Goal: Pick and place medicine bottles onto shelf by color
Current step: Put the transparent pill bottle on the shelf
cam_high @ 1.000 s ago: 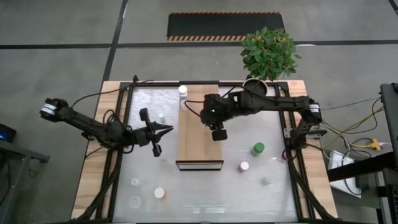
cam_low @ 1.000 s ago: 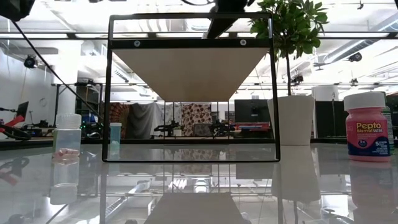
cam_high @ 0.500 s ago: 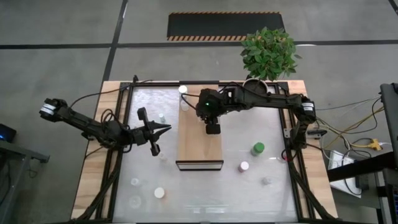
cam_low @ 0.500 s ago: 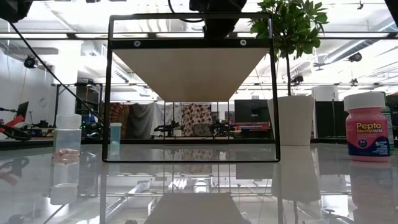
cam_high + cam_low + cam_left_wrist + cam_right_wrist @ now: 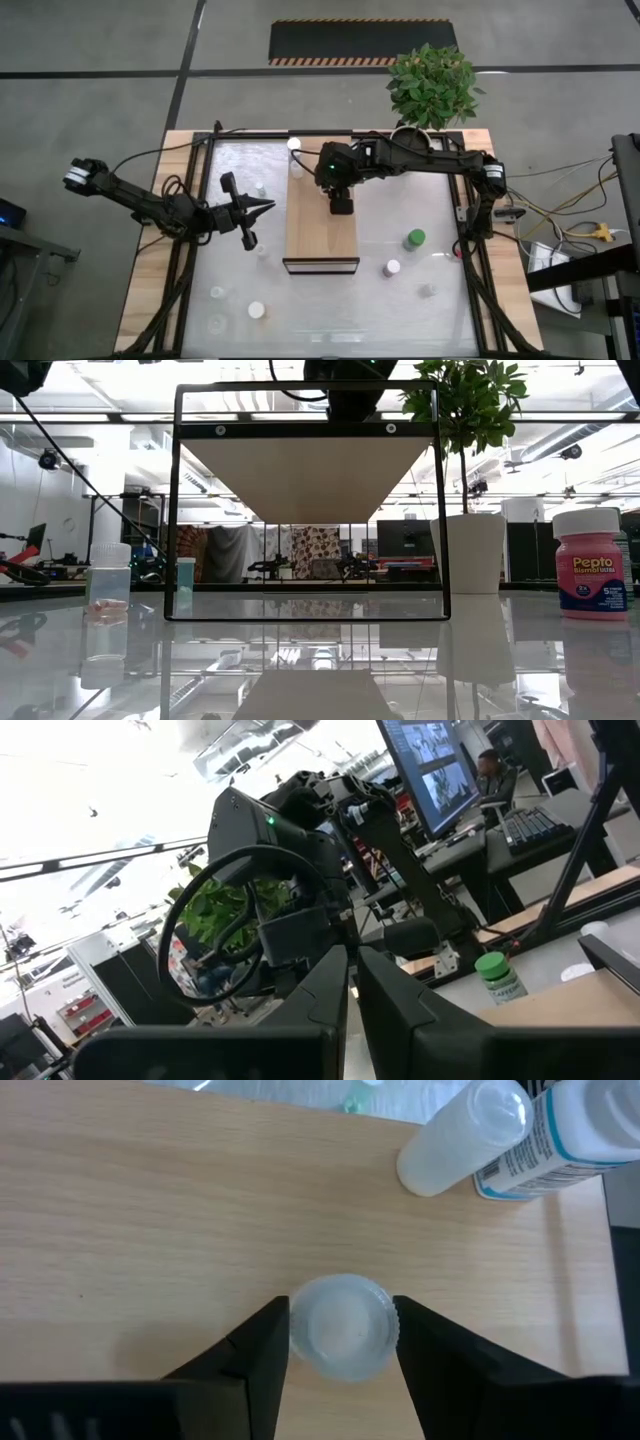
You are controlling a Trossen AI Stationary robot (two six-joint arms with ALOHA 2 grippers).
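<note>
- High view: the shelf (image 5: pixel 321 212) lies mid-frame on the glossy counter (image 5: pixel 400 300), a pale wood plank running top to bottom; the right pincer (image 5: pixel 341 205) hangs over its upper half, arm reaching in from the right; a white-capped bottle (image 5: pixel 294 145) stands at the shelf's upper left corner; right of the shelf sit a green-topped bottle (image 5: pixel 414 239) and a pink bottle (image 5: pixel 392 268); lower left, a tan-topped bottle (image 5: pixel 256 311); the left pincer (image 5: pixel 262 210) waits left of the shelf, its fingers pressed together on nothing; a potted plant (image 5: pixel 432 85) fills the upper right.
- Low view: the shelf (image 5: pixel 300 475) shows from below inside its dark frame, centre; the pink bottle (image 5: pixel 592 565) at far right reads "Pepto"; a clear bottle (image 5: pixel 108 575) stands at left; the plant's white pot (image 5: pixel 474 552) is right of the frame.
- Left wrist view: the left pincer's fingers (image 5: pixel 320 1005) meet at the bottom, empty; beyond, the right arm, and the green-topped bottle (image 5: pixel 497 977) at lower right.
- Right wrist view: the right pincer (image 5: pixel 341 1342) stands part open, a finger either side of a small translucent bottle (image 5: pixel 342 1327) upright on the shelf (image 5: pixel 150 1220); finger edges sit right at the cap, whether they grip it I cannot tell; two more white bottles (image 5: pixel 515 1135) at upper right.
</note>
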